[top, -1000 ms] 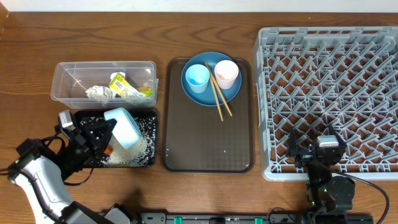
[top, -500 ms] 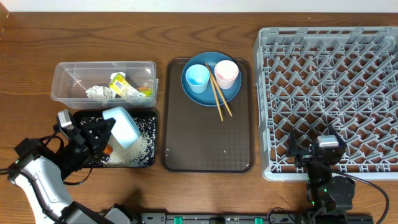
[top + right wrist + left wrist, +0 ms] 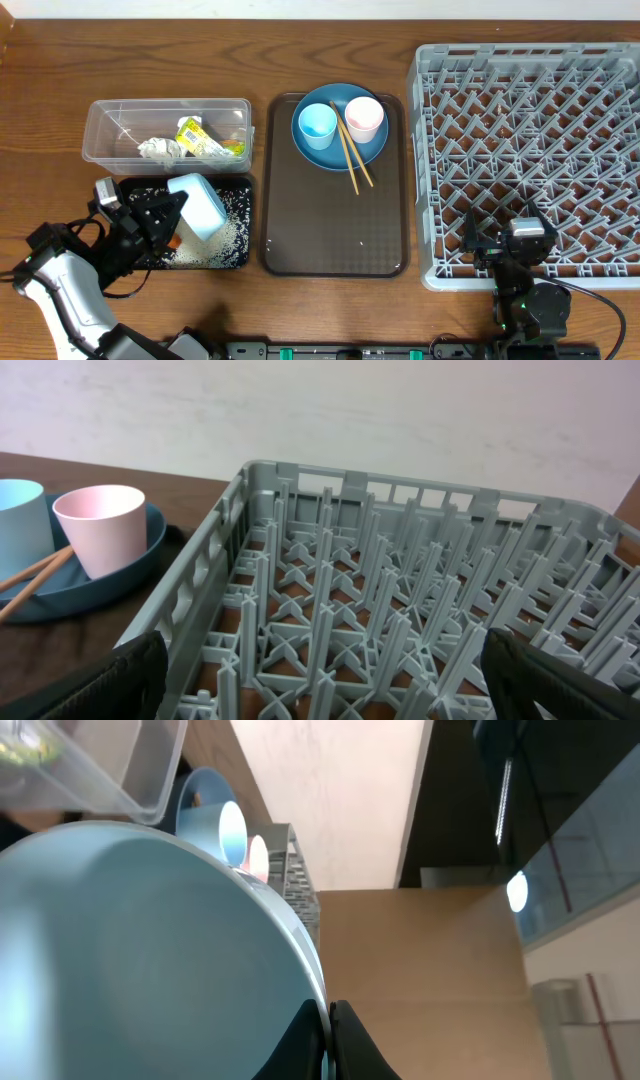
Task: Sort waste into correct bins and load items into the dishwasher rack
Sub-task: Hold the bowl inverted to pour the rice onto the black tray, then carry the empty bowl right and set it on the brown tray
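Dishwasher rack (image 3: 530, 150), grey and pegged, at the right of the table (image 3: 40, 80): no dish stands in it. The right gripper (image 3: 507, 236) hangs over its near edge, jaws spread wide and holding nothing.

Brown serving tray (image 3: 335, 225), centre: bare apart from the blue plate (image 3: 340, 155) at its far end.

Clear tub (image 3: 165, 108) and black tray (image 3: 240, 185), left, the tub behind the tray.

On the blue plate stand the light blue cup (image 3: 318, 122) and the pink cup (image 3: 364, 117), side by side. The two chopsticks (image 3: 350, 158) lie between them and run past the plate's near rim onto the serving tray.

White-blue bowl (image 3: 200, 205): tilted over the black tray, with the left gripper (image 3: 170, 215) pinching its rim between closed jaws.

Waste: crumpled paper (image 3: 158, 149) and printed wrapper (image 3: 200, 138) lie in the tub. An orange scrap at the black tray's left side may be the carrot (image 3: 236, 147). Rice grains (image 3: 232, 232) are scattered in the black tray.

Progress, as judged: sorting looks nearly finished, with the bowl seemingly being emptied of rice. Loading has not begun, so bowl, plate, both cups and chopsticks all remain to be racked.
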